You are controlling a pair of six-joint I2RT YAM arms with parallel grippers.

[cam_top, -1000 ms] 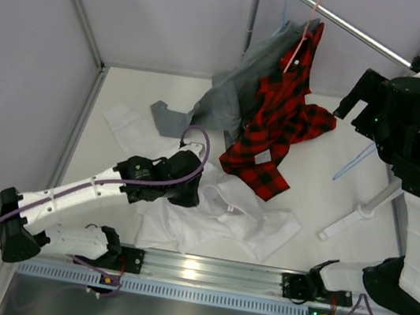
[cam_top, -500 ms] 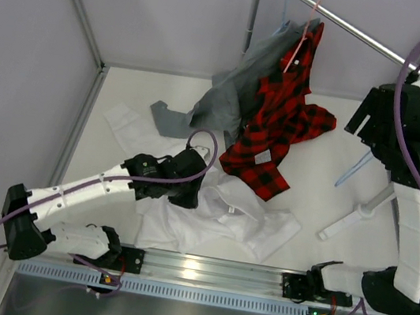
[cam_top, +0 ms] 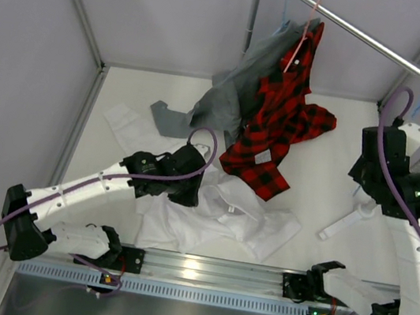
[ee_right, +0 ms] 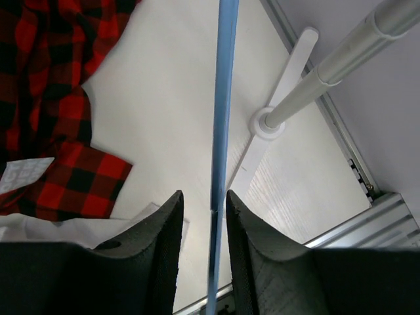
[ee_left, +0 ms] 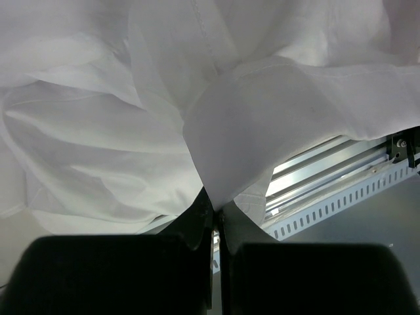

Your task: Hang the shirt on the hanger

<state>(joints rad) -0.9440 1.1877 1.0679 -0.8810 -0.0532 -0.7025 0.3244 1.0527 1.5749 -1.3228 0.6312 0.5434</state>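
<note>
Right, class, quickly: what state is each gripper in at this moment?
Left gripper: shut on the shirt.
Right gripper: open, jaws either side of the hanger, not clamped on it.

The large wrinkled white fabric shirt [cam_top: 221,215] is plain white all over. The thin light-blue clothes hanger [ee_right: 222,98] is solid pale blue. The red-and-black plaid shirt [cam_top: 279,124] carries bold checks. The soft grey garment [cam_top: 233,89] is uniform grey. The slim pink hanger [cam_top: 298,47] is pale pink, and the flat tabletop [cam_top: 319,175] is white.
</note>
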